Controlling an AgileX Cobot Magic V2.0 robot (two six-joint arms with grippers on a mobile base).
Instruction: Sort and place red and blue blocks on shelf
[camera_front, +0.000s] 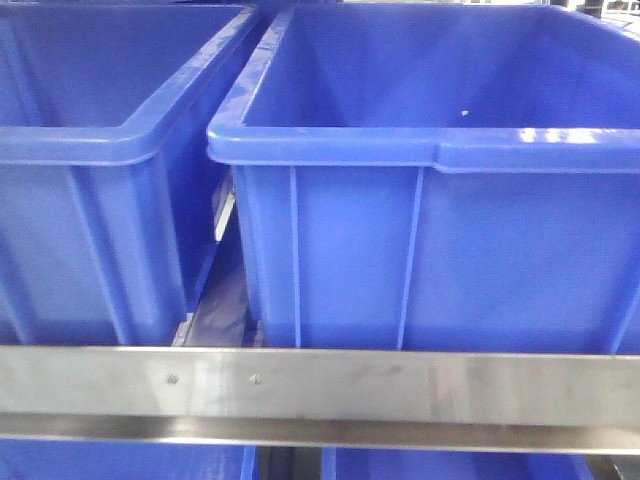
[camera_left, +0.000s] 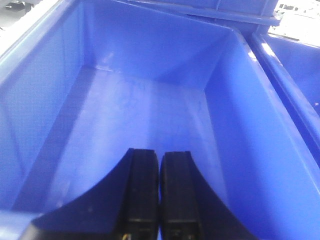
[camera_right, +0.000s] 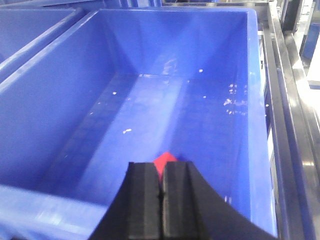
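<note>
The red block (camera_right: 164, 159) shows only as a small red corner on the floor of a large blue bin (camera_right: 60, 100), just past the tips of my right gripper (camera_right: 161, 165). That gripper hangs over the bin's near end, its black fingers (camera_right: 144, 200) pressed together with nothing between them. My left gripper (camera_left: 160, 152) is also shut and empty, above the bare floor of another blue bin (camera_left: 235, 120). No blue block is in view. The shelf's brushed-steel front rail (camera_front: 400, 385) with two screws crosses the front view below the bins. Neither gripper appears in the front view.
Two large blue bins, left (camera_front: 90, 150) and right (camera_front: 440, 150), stand side by side on the shelf with a narrow gap (camera_front: 220, 290) between them. More blue bins (camera_front: 120, 462) show below the rail. Steel framing (camera_right: 287, 75) runs along the right bin's right side.
</note>
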